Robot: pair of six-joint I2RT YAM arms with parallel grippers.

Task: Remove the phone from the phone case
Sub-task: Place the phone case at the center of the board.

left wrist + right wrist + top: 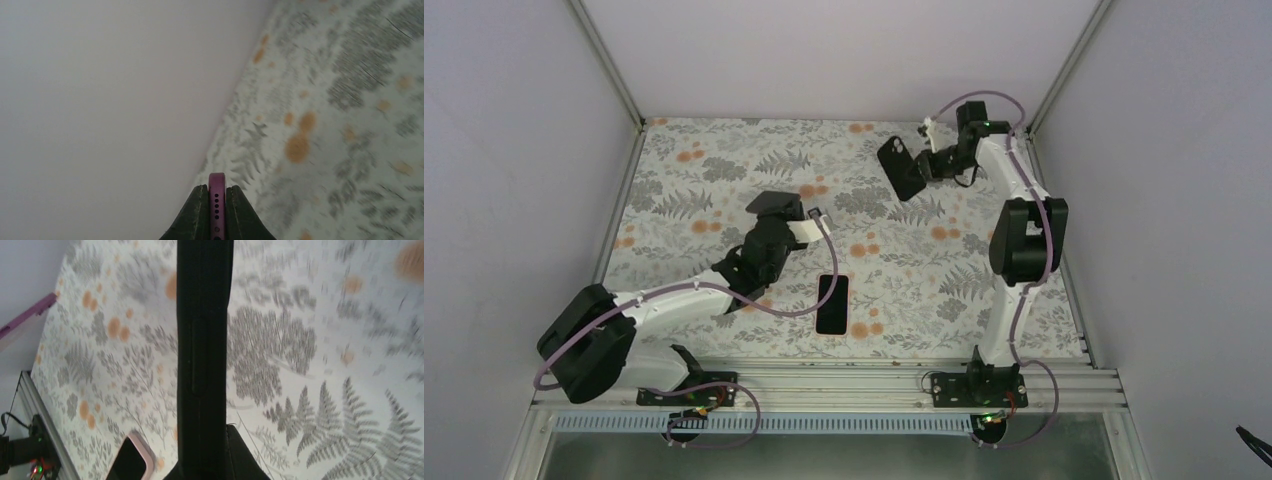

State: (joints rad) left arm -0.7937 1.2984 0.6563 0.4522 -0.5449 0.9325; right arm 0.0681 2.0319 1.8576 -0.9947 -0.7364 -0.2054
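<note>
My left gripper (779, 222) is shut on a purple phone (216, 181). In the left wrist view its bottom edge with speaker holes stands clamped between my two fingers, and my left gripper (216, 190) holds it above the table's left middle. From above the phone (771, 203) shows as a dark slab. My right gripper (927, 163) is shut on a black phone case (902, 168) and holds it up at the far right. In the right wrist view the case (204, 340) runs edge-on up the frame from my right gripper (206, 442). Phone and case are apart.
Another phone (832, 303) with a black screen and pinkish rim lies flat on the floral table cover near the front middle; it also shows in the right wrist view (127, 460). Grey walls and metal frame posts enclose the table (674, 160).
</note>
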